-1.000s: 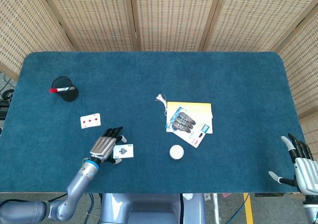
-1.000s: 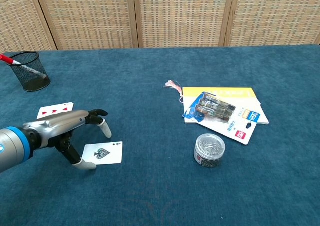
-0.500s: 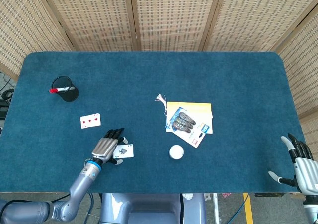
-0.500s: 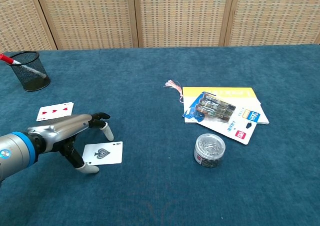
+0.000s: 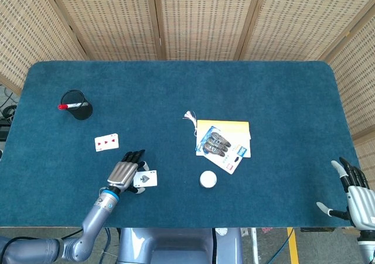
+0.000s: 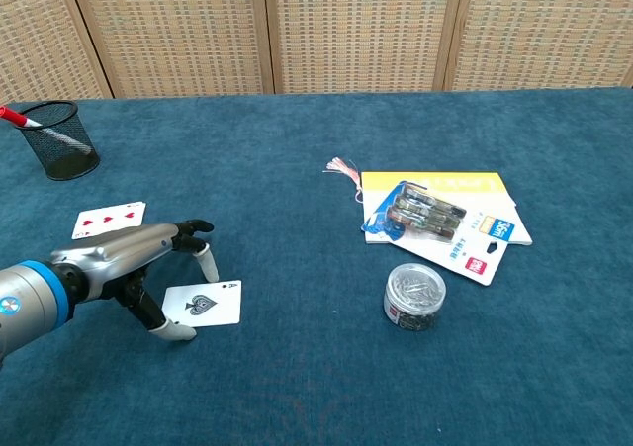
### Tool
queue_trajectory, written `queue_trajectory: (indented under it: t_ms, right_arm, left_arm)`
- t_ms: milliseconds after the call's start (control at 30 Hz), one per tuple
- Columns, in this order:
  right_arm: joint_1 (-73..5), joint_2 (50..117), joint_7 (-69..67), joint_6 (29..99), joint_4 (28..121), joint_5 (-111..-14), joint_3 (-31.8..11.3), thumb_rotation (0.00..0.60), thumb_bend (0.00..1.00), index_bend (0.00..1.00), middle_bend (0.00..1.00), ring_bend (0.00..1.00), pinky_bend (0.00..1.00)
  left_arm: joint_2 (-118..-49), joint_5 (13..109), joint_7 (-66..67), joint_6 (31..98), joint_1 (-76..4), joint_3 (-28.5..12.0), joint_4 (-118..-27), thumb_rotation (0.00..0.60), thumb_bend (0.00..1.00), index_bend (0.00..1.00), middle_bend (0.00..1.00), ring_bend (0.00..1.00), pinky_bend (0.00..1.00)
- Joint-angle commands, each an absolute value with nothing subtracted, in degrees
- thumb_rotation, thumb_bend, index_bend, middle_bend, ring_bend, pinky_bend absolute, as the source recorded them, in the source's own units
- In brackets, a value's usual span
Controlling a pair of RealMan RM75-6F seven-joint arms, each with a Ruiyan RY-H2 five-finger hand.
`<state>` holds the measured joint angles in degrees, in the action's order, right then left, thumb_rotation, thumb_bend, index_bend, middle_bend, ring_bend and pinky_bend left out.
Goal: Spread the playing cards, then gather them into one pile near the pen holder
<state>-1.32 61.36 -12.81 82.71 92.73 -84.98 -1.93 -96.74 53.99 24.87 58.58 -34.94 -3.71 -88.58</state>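
Robot's left hand (image 6: 148,258) arches over the white ace-of-spades playing card (image 6: 203,303), fingertips at its near and far edges; can't tell if it's gripped yet. White red-pip card (image 6: 110,218) lies just beyond the hand; black mesh pen holder w/ red pen (image 6: 58,139) further beyond. Cards are spread, not yet piled. Right hand (image 5: 354,191) idle, fingers apart. Blue felt table (image 5: 176,94), wicker screens (image 5: 193,18) behind.

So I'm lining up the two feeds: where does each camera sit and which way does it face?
Head view: high above the near edge, looking down on the whole table; shows the left hand and right hand.
Chest view: low at the near edge, facing the far screens; only the left hand.
Shared: ace of spades, pen holder.
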Motion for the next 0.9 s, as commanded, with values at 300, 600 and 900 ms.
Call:
queue_trajectory:
  t_ms: [300, 600, 900]
  right_arm:
    - [-1.33, 61.35, -12.74, 82.67, 92.74, -84.97, -1.91, 0.6, 0.16, 0.06, 0.0, 0.0, 0.0]
    - [-1.34, 61.32, -12.74, 82.61, 92.77, -84.95, -1.89, 0.6, 0.16, 0.06, 0.0, 0.0, 0.0]
    - [-1.39, 61.27, -12.7, 82.5, 92.78, -84.93, -1.87, 0.6, 0.16, 0.06, 0.0, 0.0, 0.0]
  left_arm:
    - [-96.24, 53.69, 25.74, 58.55, -35.03, -4.08, -88.66, 0.6, 0.23, 0.6, 0.0, 0.0, 0.0]
    - [-96.1, 53.85, 26.07, 58.86, -35.0, -4.41, -88.59, 0.6, 0.23, 0.61, 0.0, 0.0, 0.0]
    - [-94.05, 54.33, 25.75, 58.24, -35.33, -5.0, -88.88, 0.6, 0.22, 0.61, 0.0, 0.0, 0.0]
